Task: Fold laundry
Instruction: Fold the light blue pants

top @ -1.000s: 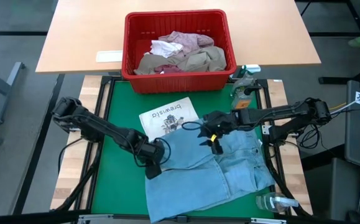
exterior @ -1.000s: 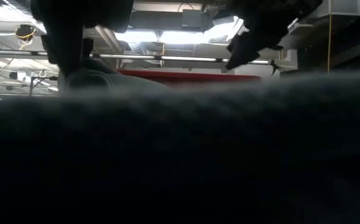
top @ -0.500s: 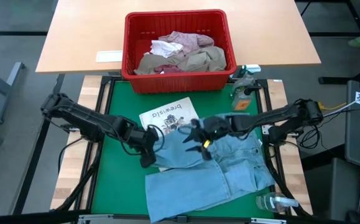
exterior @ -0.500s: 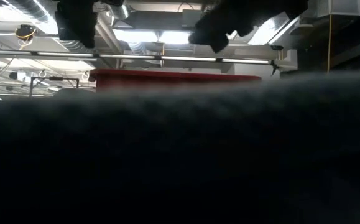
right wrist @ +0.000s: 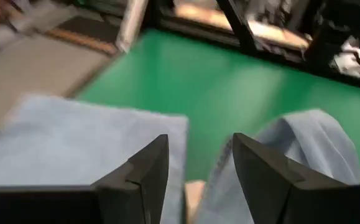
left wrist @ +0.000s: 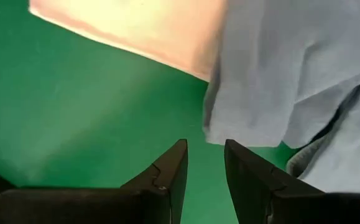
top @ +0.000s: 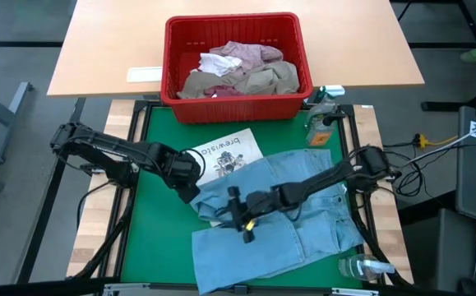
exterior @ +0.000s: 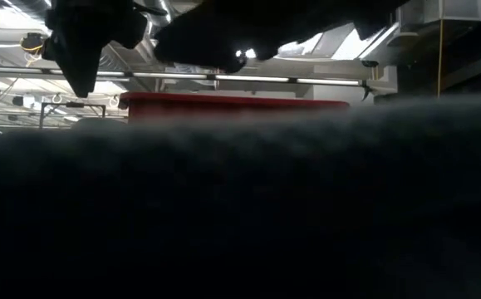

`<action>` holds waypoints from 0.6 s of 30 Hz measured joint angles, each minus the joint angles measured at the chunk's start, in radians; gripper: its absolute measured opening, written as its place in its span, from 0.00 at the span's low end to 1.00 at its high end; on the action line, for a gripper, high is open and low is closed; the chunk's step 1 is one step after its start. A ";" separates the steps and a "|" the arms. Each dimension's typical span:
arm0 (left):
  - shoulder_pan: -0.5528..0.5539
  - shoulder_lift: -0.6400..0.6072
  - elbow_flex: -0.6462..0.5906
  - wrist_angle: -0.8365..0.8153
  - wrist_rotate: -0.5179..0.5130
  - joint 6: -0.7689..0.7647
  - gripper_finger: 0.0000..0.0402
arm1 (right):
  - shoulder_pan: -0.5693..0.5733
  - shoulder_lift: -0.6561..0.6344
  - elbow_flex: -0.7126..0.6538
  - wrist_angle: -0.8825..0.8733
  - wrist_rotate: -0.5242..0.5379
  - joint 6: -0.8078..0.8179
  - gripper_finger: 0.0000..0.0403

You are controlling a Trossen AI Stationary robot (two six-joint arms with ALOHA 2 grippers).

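Jeans (top: 291, 215) lie spread on the green mat (top: 155, 238), lower center-right of the high view, one folded edge lapping a printed sheet (top: 221, 154) just above-left. Left tool (top: 190, 179) sits left of center at the jeans' upper-left corner; wrist view shows fingers (left wrist: 167, 171) slightly apart w/ nothing between, denim edge (left wrist: 279, 81) just ahead. Right tool (top: 239, 212) is over the jeans' middle, fingers (right wrist: 145, 168) spread, empty. Red basket (top: 172, 70) w/ more clothes (top: 246, 70) on the bench at top center.
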 joint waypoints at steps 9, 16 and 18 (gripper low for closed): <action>0.008 0.000 -0.002 0.020 0.018 0.000 0.25 | 0.003 0.181 0.259 -0.211 0.135 -0.034 0.44; 0.007 0.000 -0.002 0.034 0.018 0.000 0.25 | 0.003 0.263 0.327 -0.224 0.204 -0.039 0.44; 0.008 0.000 -0.002 0.036 0.019 0.000 0.25 | 0.003 0.272 0.328 -0.233 0.219 -0.043 0.44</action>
